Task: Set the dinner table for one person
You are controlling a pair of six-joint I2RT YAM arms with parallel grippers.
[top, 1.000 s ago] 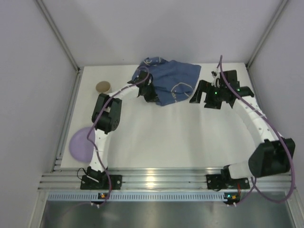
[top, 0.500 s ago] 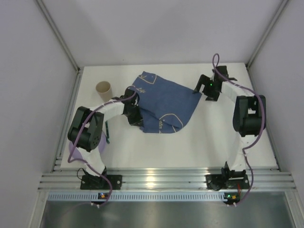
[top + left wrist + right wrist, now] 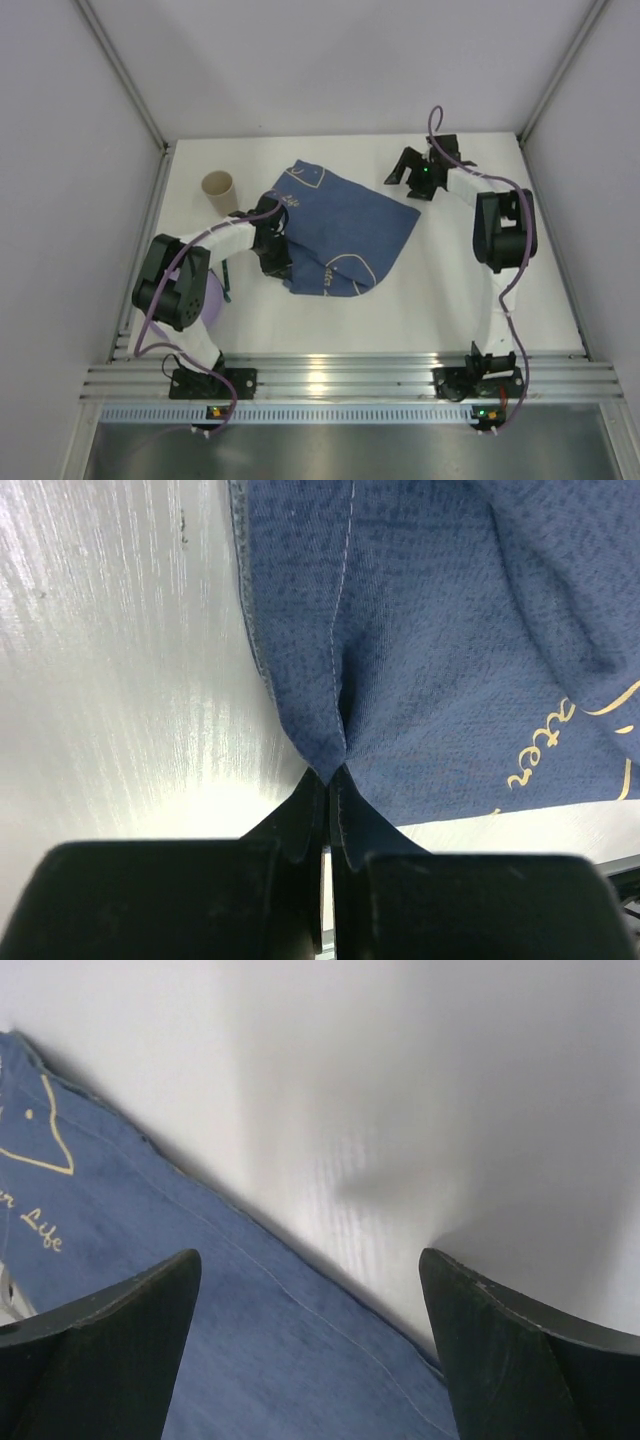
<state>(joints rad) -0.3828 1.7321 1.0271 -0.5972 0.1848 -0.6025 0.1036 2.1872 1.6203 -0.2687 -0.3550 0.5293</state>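
Table [image 3: 450, 300] is spanning the booth beneath both arms, placemat [image 3: 345, 225] lying rumpled near its middle. Left gripper [image 3: 328, 778] is pinching its edge; right gripper [image 3: 308, 1265] is hanging spread and empty. Cup [image 3: 217, 185] and plate [image 3: 213, 305] are sitting at left, unplaced: early stage, I judge.

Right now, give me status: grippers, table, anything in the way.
Left gripper shut on placemat edge. Right gripper open, empty. Placemat spread mid dinner table; paper cup upright at far left.

The matte white bench [image 3: 420, 300] carries a dark blue placemat [image 3: 345, 225] near its centre, rumpled along its nine o'clock side. A tan cup [image 3: 218, 186] stands upright at ten o'clock. A purple plate [image 3: 212, 303] lies at eight o'clock, mostly hidden.
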